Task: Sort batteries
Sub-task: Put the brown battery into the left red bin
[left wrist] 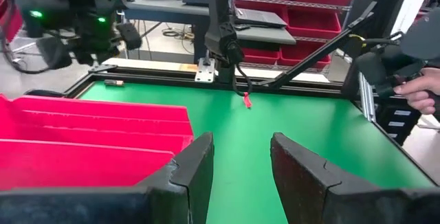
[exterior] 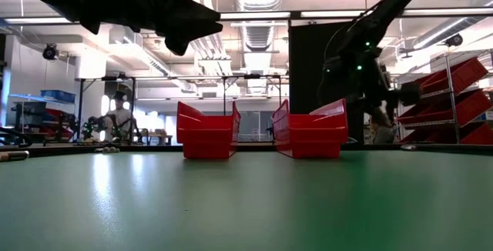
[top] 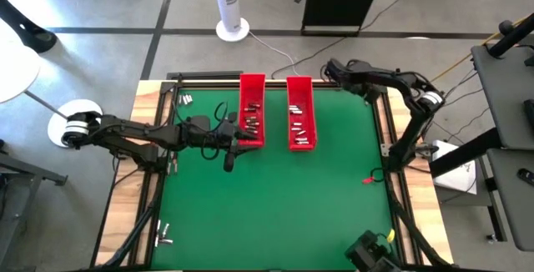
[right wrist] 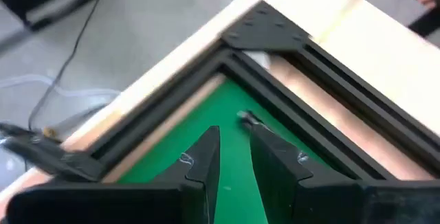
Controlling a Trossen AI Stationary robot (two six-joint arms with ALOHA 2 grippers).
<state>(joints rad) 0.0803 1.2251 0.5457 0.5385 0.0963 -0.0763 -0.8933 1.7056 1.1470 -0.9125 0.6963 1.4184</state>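
High view: batteries [top: 252, 122] in red trays [top: 301, 136] show no readable writing.

Two trays [top: 253, 109] [top: 301, 113] sit side by side at the table's [top: 275, 197] far middle, batteries [top: 250, 122] in both. More batteries [top: 185, 99] lie at the far left corner, others [top: 164, 237] at the near left edge
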